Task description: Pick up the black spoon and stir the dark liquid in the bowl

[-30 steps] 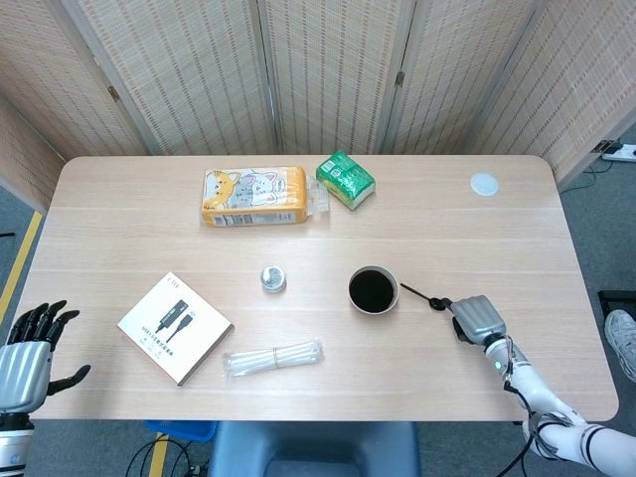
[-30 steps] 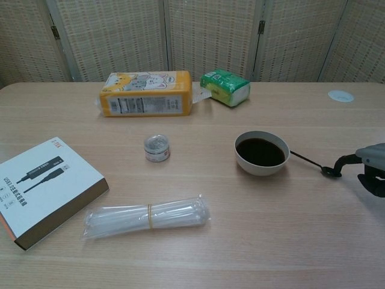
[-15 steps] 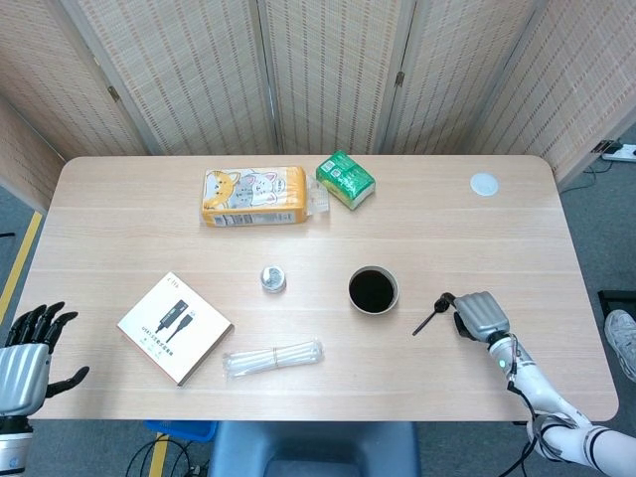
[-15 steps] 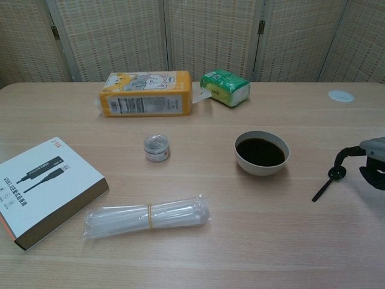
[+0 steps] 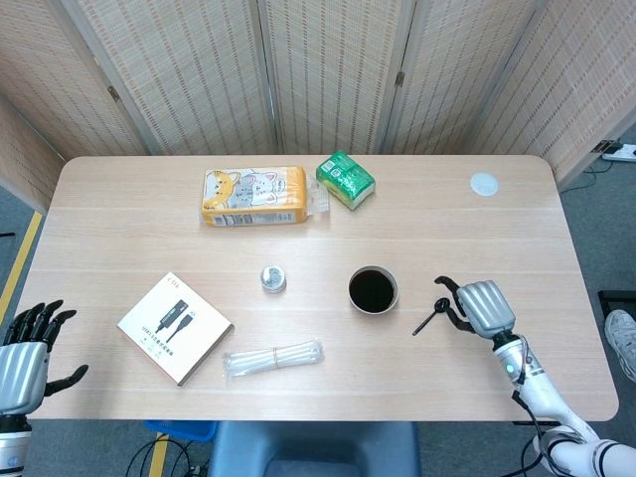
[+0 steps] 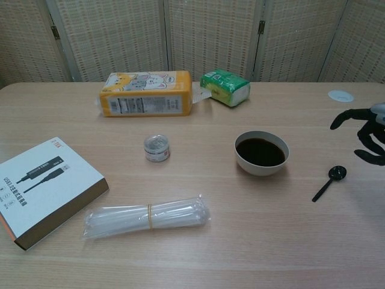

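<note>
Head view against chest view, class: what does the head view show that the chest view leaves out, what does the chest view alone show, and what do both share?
Only the head view shows the left hand, open beside the table's near left corner, and the right forearm.

The chest view alone shows no further object.

Both show the bowl of dark liquid, the black spoon lying on the table to the bowl's right, and the right hand, fingers spread, holding nothing.
</note>
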`<state>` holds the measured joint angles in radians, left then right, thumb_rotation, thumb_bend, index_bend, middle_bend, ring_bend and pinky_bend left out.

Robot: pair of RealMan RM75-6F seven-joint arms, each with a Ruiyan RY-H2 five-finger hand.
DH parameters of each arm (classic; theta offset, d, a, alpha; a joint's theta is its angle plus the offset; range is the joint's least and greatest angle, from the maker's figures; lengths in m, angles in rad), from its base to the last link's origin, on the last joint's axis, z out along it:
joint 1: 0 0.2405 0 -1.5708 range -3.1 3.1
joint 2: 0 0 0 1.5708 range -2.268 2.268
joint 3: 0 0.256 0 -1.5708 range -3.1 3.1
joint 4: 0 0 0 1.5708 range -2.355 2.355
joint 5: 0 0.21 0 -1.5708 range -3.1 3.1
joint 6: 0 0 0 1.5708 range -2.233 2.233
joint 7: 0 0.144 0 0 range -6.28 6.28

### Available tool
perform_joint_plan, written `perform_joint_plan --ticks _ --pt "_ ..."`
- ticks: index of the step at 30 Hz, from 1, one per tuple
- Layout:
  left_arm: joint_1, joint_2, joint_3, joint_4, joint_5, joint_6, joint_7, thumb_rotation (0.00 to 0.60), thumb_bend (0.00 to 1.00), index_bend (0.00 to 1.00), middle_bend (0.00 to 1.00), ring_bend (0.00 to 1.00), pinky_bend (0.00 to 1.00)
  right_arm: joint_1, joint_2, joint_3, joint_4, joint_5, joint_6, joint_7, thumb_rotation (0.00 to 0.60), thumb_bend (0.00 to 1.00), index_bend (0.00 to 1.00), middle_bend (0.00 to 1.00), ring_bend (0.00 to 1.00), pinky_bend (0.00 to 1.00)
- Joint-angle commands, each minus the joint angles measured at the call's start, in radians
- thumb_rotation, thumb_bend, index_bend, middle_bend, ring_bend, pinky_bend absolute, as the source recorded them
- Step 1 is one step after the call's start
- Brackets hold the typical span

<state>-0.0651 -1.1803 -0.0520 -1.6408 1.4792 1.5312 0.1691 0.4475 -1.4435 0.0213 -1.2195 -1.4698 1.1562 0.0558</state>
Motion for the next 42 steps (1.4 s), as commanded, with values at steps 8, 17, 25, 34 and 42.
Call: perform_joint_plan --ticks 8,17,25,34,42 --pt "0.002 -0.002 0.001 -0.001 0.010 0.008 -0.006 0.600 0.18 0.23 0.15 0.12 0.14 -0.024 0.043 -0.011 -0.122 -0.027 0.005 0.039 0.600 0.00 0.30 0.47 0.43 0.43" --pt "0.011 0.002 0.005 -0.003 0.013 0.017 -0.010 0.600 0.18 0.23 0.15 0.12 0.14 0.001 0.052 -0.029 -0.110 -0.084 -0.008 -0.102 0.600 0.09 0.30 0.63 0.71 0.80" --pt "0.018 0.007 0.008 -0.004 0.019 0.026 -0.017 0.600 0.18 0.23 0.15 0.12 0.14 0.055 0.018 -0.042 -0.019 -0.160 -0.040 -0.252 0.600 0.17 0.37 0.88 1.00 1.00" --pt "0.026 0.008 0.011 0.002 0.018 0.031 -0.028 0.600 0.18 0.23 0.15 0.12 0.14 0.088 -0.038 -0.056 0.045 -0.171 -0.094 -0.287 0.600 0.22 0.44 0.95 1.00 1.00" --pt "0.029 0.006 0.012 0.009 0.016 0.030 -0.038 0.600 0.18 0.23 0.15 0.12 0.14 0.089 -0.078 -0.067 0.096 -0.149 -0.133 -0.295 0.600 0.22 0.48 0.95 1.00 1.00"
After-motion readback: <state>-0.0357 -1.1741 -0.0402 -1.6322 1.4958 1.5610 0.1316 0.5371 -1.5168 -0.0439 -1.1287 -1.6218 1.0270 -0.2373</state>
